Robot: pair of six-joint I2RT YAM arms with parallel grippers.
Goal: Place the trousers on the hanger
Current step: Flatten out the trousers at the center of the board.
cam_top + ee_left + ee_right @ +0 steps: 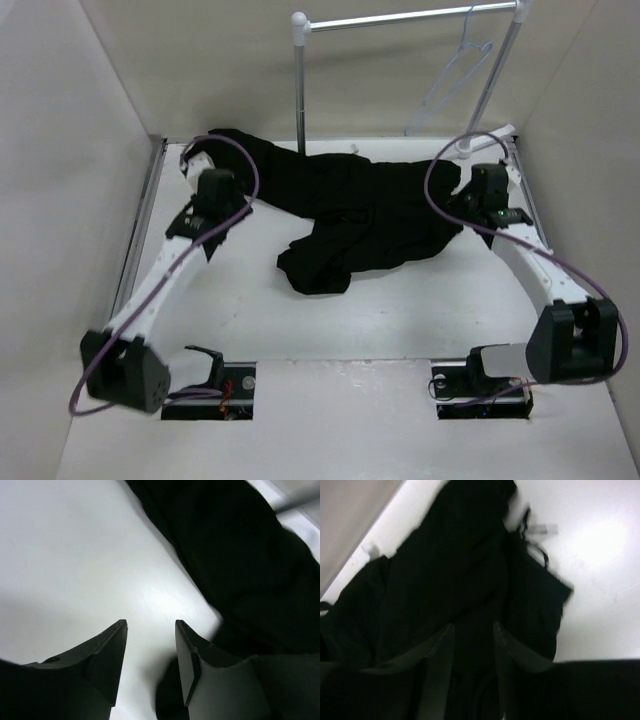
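Left gripper (150, 623) hard up against the lens in left wrist view: dark fingers (107, 655) spread apart, empty, over bare white table (65, 555), just beside an edge of the trousers (250, 565). No contact with cloth visible. Right gripper (472, 627) likewise close in right wrist view: fingers parted, not clenched, straight above black cloth; touching or just over it, cannot tell.

Then by size. Table: white, flat, boxed by beige walls (60, 150) left, right and back. Trousers: black, crumpled, sprawled across far half of table, spanning from left gripper to right gripper; one bunched fold pushed toward table centre. Lying on the table, not on the hanger (450, 85). Left arm (165, 270) and right arm (525, 260): white links, black joints, both stretched from near edge to far side, one at each end of the cloth. Rail stand (300, 90): metal posts and top bar with white corner joints, upright at back edge behind the trousers. Purple cables (245, 165): looped along each arm. Hanger: thin, pale, hooked on the rail near its right end, tilted, touching neither gripper nor trousers. Drawstring (540, 555): thin dark loop at cloth edge, pale tip, lying on table in right wrist view.
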